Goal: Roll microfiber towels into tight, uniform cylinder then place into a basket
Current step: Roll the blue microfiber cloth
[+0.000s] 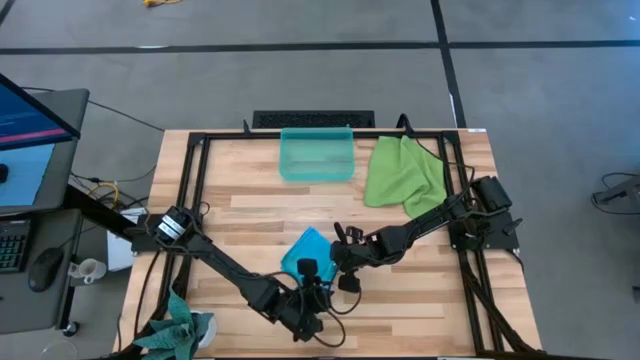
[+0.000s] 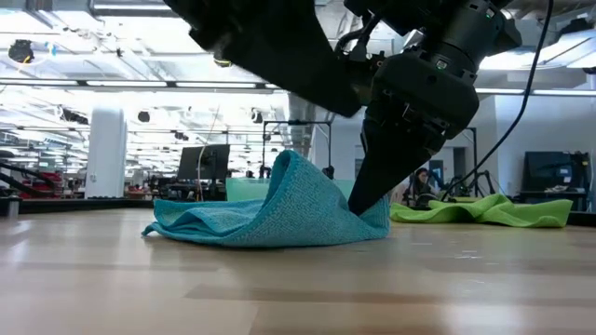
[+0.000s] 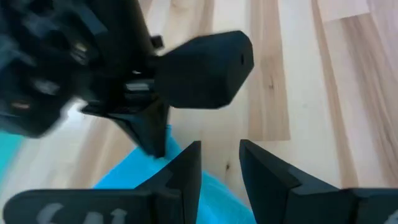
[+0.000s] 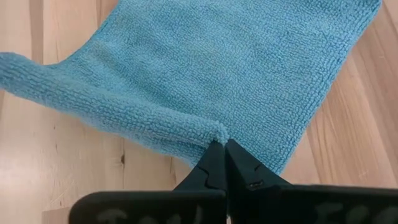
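Blue towel (image 1: 305, 248): lies on the wooden table (image 1: 250, 215) near the front centre, between the 2 grippers. In the low view (image 2: 279, 209) 1 fold is lifted into a peak above the flat part.
Right gripper (image 4: 219, 144): jaws closed, pinching a raised fold at the edge of the blue towel. In the high view it sits at the towel's right side (image 1: 345, 262).
Left gripper (image 3: 219, 163): at the front edge of the table, just beside the blue towel's near corner (image 1: 308, 290). Jaws stand partly apart with bare table between them; nothing is held. The blue towel shows just under its fingers.
Green towel (image 1: 402, 172): lies crumpled at the back right of the table, just beside the basket, well apart from both grippers. In the low view it lies flat in the background (image 2: 484, 210).
Basket (image 1: 317, 154): stands upright at the back centre of the table; see-through teal walls; holds neither of the 2 towels.
Table frame (image 1: 190, 180): black rails run along the left, back and right of the table.
Beside the table: a desk with a monitor (image 1: 30, 120), a keyboard and a mouse (image 1: 45, 268) on the left.
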Controlling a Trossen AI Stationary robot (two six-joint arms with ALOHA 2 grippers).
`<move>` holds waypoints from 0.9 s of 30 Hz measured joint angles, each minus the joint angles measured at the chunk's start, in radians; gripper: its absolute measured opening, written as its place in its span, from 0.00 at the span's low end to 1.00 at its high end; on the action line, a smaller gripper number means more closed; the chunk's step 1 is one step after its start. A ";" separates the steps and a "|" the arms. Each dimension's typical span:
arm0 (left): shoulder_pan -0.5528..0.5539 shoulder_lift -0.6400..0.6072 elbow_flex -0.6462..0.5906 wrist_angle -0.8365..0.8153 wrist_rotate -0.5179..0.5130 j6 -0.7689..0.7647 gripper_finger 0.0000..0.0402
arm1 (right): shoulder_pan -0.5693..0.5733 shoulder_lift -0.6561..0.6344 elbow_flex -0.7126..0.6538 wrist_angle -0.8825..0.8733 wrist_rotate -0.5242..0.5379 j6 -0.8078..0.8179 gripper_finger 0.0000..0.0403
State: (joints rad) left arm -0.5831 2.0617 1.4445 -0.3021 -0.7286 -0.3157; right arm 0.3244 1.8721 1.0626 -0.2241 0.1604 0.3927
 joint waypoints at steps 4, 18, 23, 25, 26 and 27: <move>0.007 0.002 -0.063 0.063 0.014 -0.008 0.26 | 0.000 0.000 0.000 0.000 -0.002 0.000 0.02; 0.022 0.002 -0.109 0.004 0.081 -0.200 0.26 | 0.000 0.000 0.000 0.000 -0.002 0.000 0.02; 0.022 0.002 -0.109 -0.045 0.122 -0.291 0.26 | 0.000 0.000 0.000 0.000 -0.003 0.003 0.02; 0.022 0.002 -0.109 -0.070 0.125 -0.328 0.26 | 0.000 0.000 0.000 0.000 -0.006 0.014 0.02; 0.022 0.002 -0.109 -0.081 0.128 -0.347 0.26 | 0.000 0.000 0.000 0.000 -0.006 0.016 0.02; 0.022 0.002 -0.109 -0.091 0.132 -0.364 0.26 | 0.000 0.000 0.000 0.000 -0.007 0.017 0.02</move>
State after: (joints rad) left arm -0.5610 2.0640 1.3354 -0.3932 -0.5970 -0.6794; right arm 0.3248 1.8725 1.0626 -0.2245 0.1537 0.4096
